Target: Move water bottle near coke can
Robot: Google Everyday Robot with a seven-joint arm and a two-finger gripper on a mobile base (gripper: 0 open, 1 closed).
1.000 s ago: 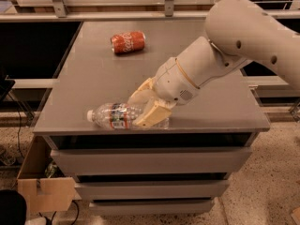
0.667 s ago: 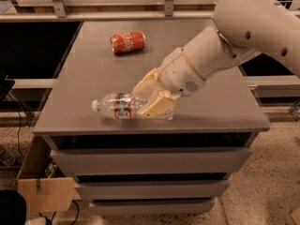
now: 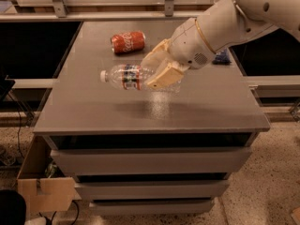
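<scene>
Gripper: the gripper (image 3: 156, 69) hangs over the middle of the table (image 3: 220, 104), at the end of the white arm (image 3: 220, 27) that reaches in from the upper right.
Gripper state: its two tan fingers (image 3: 163, 77) are clamped on the water bottle, one on the far side of the bottle and one on the near side.
Water bottle: the water bottle (image 3: 126, 76) lies level in the grip, with its white cap pointing to the left edge of the table and its base showing just to the right of the fingers.
Bottle and gripper: the fingers hold the bottle at its base end, so the label band and the neck stick out to the left of the gripper.
Bottle height: the bottle appears to be held off the tabletop, with a soft shadow (image 3: 154, 109) on the surface below and just in front of it.
Coke can: the coke can (image 3: 128, 41) lies on its side toward the back of the table, behind the bottle and apart from it.
Can and gripper: the can sits near the far finger, to its left, and does not touch it.
Blue packet: a small dark blue packet (image 3: 221, 56) lies at the right side of the table, partly hidden by the arm.
Below the table: grey drawers (image 3: 140, 161) fill the front, and a cardboard box (image 3: 42, 191) stands on the floor at lower left.
</scene>
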